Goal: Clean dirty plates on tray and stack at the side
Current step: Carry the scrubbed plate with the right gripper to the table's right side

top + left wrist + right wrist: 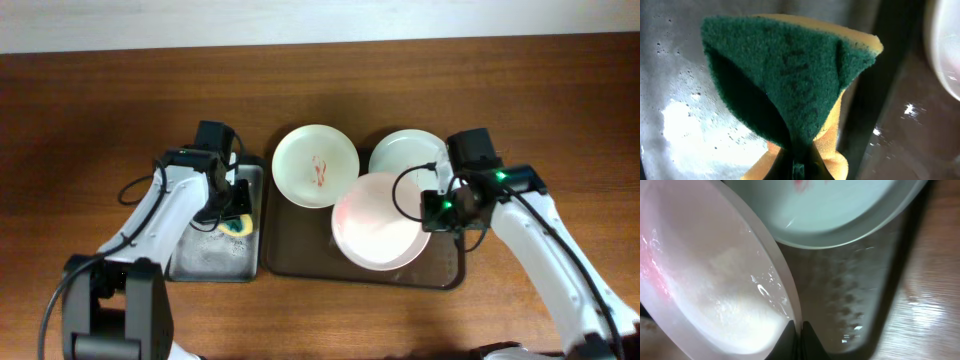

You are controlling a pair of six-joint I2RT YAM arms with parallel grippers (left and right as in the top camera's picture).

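Note:
Three plates are at the dark brown tray (300, 252). A white plate with a red smear (315, 165) lies at its back left. A greenish plate (405, 153) lies at its back right and also shows in the right wrist view (840, 210). My right gripper (432, 208) is shut on the rim of the pinkish plate (378, 232), which is tilted above the tray; the grip shows in the right wrist view (799, 330), on the pinkish plate's edge (715, 280). My left gripper (232, 205) is shut on the green-yellow sponge (790, 85) over the smaller tray.
The smaller grey tray (210, 262) with a wet bottom stands left of the brown tray. Bare wooden table (100, 120) surrounds both trays. A cable runs along the left arm.

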